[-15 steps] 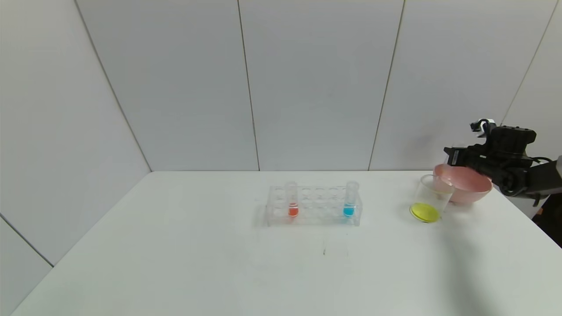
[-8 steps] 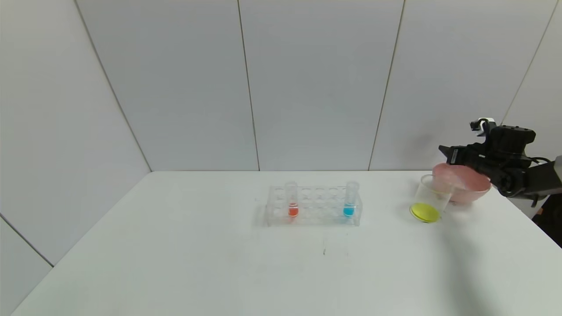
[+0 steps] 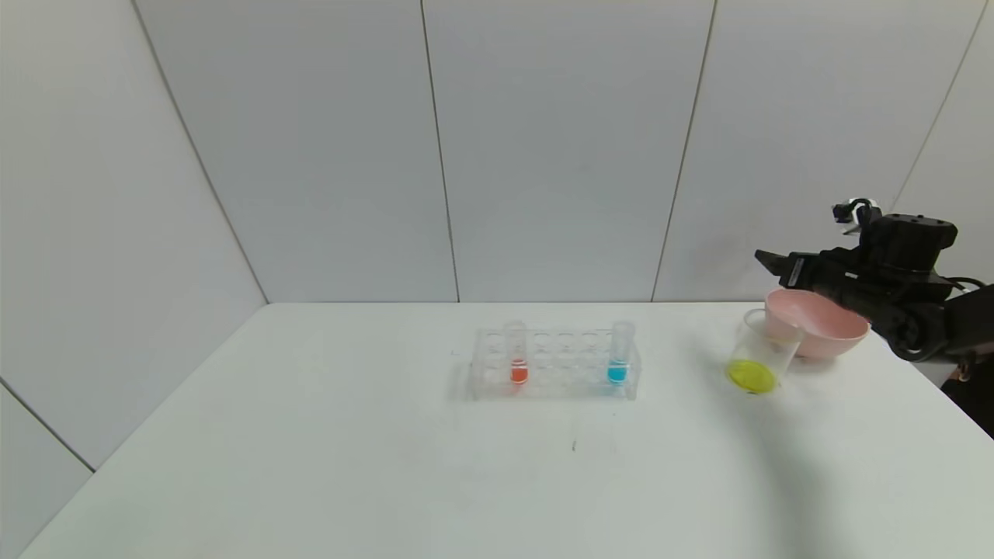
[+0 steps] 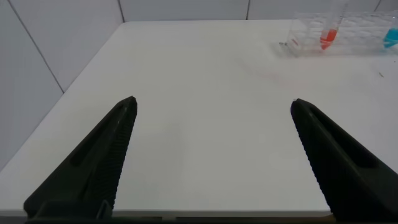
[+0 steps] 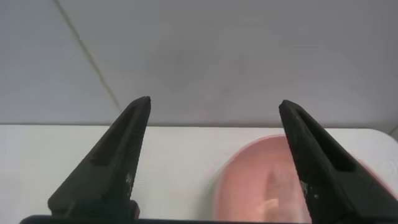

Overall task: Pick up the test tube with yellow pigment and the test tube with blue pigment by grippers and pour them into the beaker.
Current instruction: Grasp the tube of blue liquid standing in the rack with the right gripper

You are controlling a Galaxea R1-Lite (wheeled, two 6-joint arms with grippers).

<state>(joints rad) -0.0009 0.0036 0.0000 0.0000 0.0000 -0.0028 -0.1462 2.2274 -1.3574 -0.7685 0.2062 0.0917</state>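
The test tube with blue pigment (image 3: 618,354) stands upright at the right end of the clear rack (image 3: 555,365). It also shows at the far edge of the left wrist view (image 4: 390,38). No tube with yellow liquid is in view. The beaker (image 3: 762,347) holds yellow liquid at its bottom and stands next to the pink bowl. My right gripper (image 3: 767,261) hangs open and empty above the bowl's far rim, and shows open in its wrist view (image 5: 216,102). My left gripper (image 4: 212,101) is open and empty over the near left table, out of the head view.
A tube with red-orange liquid (image 3: 518,355) stands at the rack's left end. The pink bowl (image 3: 823,330) sits at the table's far right, behind the beaker; a faint tube-like shape lies inside it (image 5: 261,168). Grey wall panels stand close behind the table.
My right gripper has risen and moved a little to the left above the pink bowl. The beaker, rack and tubes have not moved.
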